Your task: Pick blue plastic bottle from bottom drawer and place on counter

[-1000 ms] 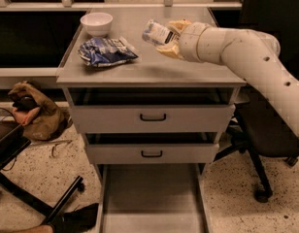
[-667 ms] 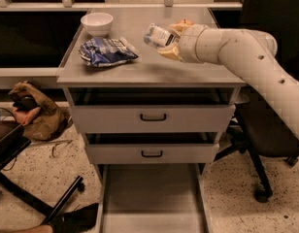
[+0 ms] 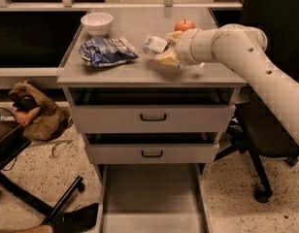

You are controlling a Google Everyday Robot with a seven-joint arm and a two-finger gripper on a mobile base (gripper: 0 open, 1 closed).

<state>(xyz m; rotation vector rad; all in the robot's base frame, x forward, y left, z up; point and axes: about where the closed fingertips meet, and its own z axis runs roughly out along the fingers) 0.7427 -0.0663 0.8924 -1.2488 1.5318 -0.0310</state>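
**Bottle held over the cabinet top, bottom drawer pulled out**

Camera view: The gripper (image 3: 162,48) sits over the right half of the counter (image 3: 140,73), at the end of a white arm (image 3: 237,47) that reaches in from the right. Its yellowish fingers (image 3: 165,59) are clamped on the blue plastic bottle (image 3: 153,43), one above it and one below. The bottle lies tilted, nearly on its side, with its free end pointing left toward the snack bag (image 3: 107,51). It is just above the counter surface, and whether the lower finger touches the top cannot be told.

The blue-and-white snack bag lies on the left half of the counter, near the bottle but apart from it. A white bowl (image 3: 96,23) stands at the back left corner. A red apple (image 3: 184,24) rests at the back, just behind the gripper.

Below the counter, two grey drawers with black handles (image 3: 153,117) are pushed almost closed. The bottom drawer (image 3: 152,198) is pulled far out toward the camera and shows its flat grey floor and low side walls.

A brown bag (image 3: 35,113) lies on the speckled floor to the left, and a dark office chair (image 3: 266,130) stands to the right behind the arm.
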